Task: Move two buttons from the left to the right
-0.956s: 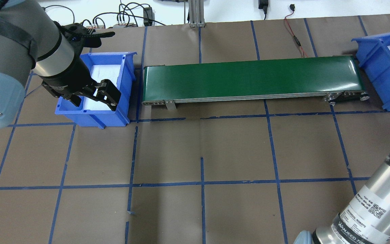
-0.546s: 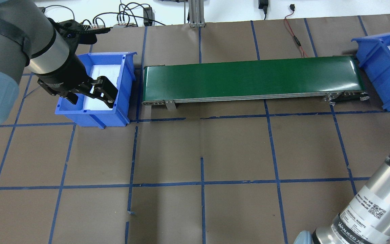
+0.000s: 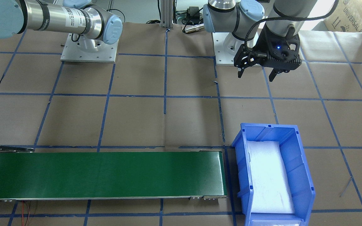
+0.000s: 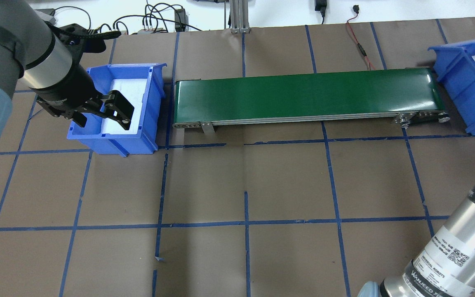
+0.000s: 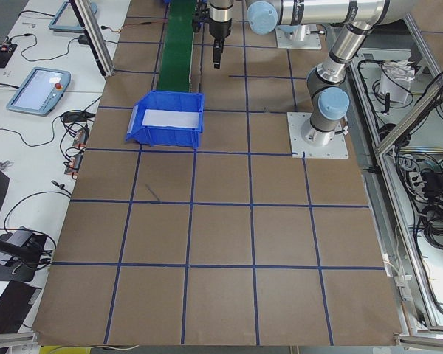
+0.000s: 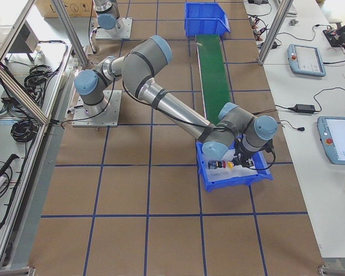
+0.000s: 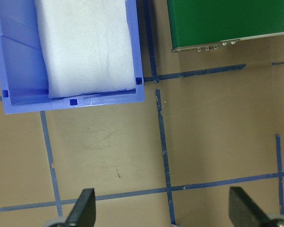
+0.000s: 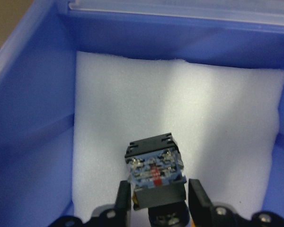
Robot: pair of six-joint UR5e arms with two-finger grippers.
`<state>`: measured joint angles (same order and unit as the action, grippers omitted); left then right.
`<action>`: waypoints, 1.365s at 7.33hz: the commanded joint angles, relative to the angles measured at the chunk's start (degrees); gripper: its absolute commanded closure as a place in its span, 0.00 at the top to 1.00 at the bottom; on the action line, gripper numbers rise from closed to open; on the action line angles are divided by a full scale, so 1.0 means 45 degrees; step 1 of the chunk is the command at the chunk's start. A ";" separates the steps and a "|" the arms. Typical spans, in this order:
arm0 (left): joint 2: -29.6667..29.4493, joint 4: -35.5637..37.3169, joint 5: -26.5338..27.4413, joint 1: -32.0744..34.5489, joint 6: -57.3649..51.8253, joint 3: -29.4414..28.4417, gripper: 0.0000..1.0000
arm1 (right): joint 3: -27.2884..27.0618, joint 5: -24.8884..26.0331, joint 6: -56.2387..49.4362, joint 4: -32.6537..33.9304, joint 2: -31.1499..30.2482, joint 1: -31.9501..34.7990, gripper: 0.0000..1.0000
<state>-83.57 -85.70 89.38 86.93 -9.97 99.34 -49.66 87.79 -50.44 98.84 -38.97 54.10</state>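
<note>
My right gripper is down inside the right blue bin and is opening around the black body of a button, whose terminal end points away from the wrist. Its cap is mostly hidden. In the exterior right view a red cap and a bit of yellow show in that bin beside the gripper. My left gripper is open and empty, hanging high over the table, short of the left blue bin. That bin holds only a white foam pad.
A green conveyor belt runs between the two bins. Blue tape lines grid the brown table. Cables lie along the far edge. In the left wrist view the left bin and the conveyor end lie ahead.
My left gripper has drifted left and back along the left bin, still open and empty. My right gripper has shifted slightly within the right bin.
</note>
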 commanded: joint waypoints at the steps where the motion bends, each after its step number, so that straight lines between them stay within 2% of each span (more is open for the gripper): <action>1: -0.0003 0.0021 0.0001 0.0018 0.0009 0.0034 1.00 | 0.0000 -0.0113 -0.0042 -0.0068 -0.0090 0.0009 0.82; 2: -0.0022 0.0021 0.0001 0.0018 0.0009 0.0034 1.00 | 0.0000 -0.0133 -0.0119 -0.0166 -0.0381 -0.0010 0.83; 4: 0.0055 -0.0095 0.0001 0.0037 -0.0030 0.0072 1.00 | -0.0019 -0.0133 -0.0120 -0.2032 -0.2248 0.0319 0.83; 6: 0.0094 -0.0134 0.0021 0.0056 -0.0069 0.0092 1.00 | -0.0059 -0.0308 0.0346 -0.2140 -0.3290 0.2653 0.83; 8: 0.0057 -0.0115 0.0060 0.0056 -0.0069 0.0073 1.00 | -0.0136 -0.0056 0.2876 -0.2178 -0.4208 0.4764 0.82; 9: 0.0018 -0.0096 0.0060 0.0057 -0.0069 0.0053 1.00 | -0.0195 -0.0016 0.4628 -0.2237 -0.4483 0.5722 0.84; 10: 0.0075 -0.0154 0.0041 0.0057 -0.0069 0.0072 1.00 | -0.0234 -0.0016 0.5864 -0.2218 -0.4776 0.6834 1.00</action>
<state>-83.35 -86.22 89.62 87.18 -10.28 99.64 -50.45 87.56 -31.97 88.90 -58.64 78.62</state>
